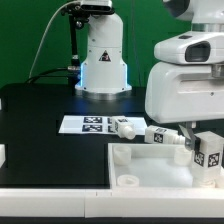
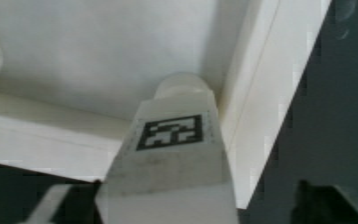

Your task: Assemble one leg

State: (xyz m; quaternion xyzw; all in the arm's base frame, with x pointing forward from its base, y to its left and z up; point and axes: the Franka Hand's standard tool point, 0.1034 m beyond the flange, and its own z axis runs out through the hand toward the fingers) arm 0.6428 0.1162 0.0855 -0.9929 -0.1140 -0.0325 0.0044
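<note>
My gripper (image 2: 190,206) is closing on a leg (image 2: 172,135), a chunky white post with a black-and-white tag, which points away from the wrist camera toward the white square panel (image 2: 69,110). The dark fingers (image 2: 66,205) flank its wide end. In the exterior view the gripper (image 1: 196,138) hangs under the big white hand at the right, with the tagged leg (image 1: 208,150) over the panel's (image 1: 150,165) right part. A round corner socket (image 1: 127,182) shows at the panel's front. Two more legs (image 1: 128,128) (image 1: 163,136) lie behind the panel.
The marker board (image 1: 85,124) lies flat on the black table left of the loose legs. The robot's white base (image 1: 102,60) stands at the back. A small white part (image 1: 2,155) sits at the exterior view's left edge.
</note>
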